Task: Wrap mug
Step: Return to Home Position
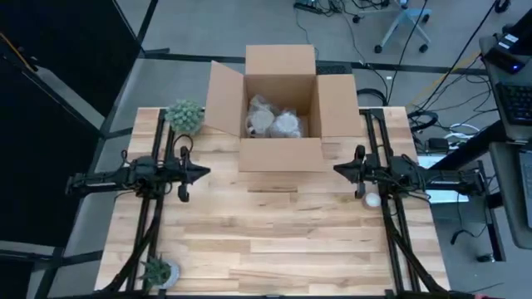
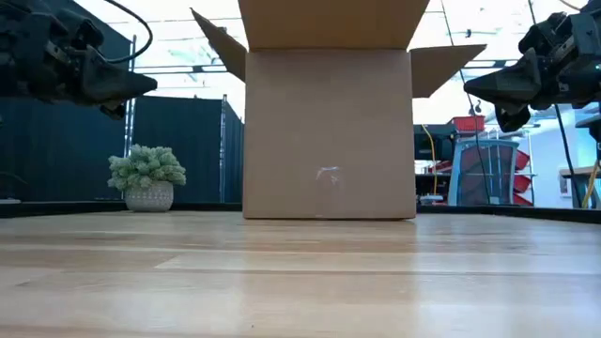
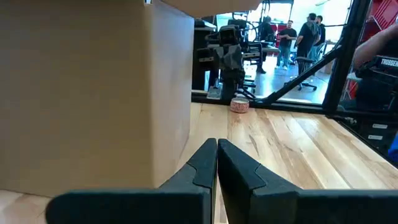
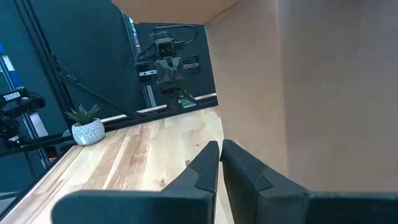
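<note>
— How far along is it?

— Nearly done, I'd say. On the table (image 1: 274,241) the box (image 1: 281,154) stands open at the top centre of the high view, flaps spread.

— And the arms?

— The left gripper (image 1: 202,172) is at middle left and the right gripper (image 1: 338,169) at middle right. Both hang above the wood off the box's front corners, tips facing each other. Each pincer is pinched together with nothing in it.

— The mug?

— Two bubble-wrapped bundles (image 1: 287,125) lie inside the box. No red shows, so I can't tell which holds it.

— What's left?

— Parking the arms, I reckon. The flaps aren't folded.
</note>
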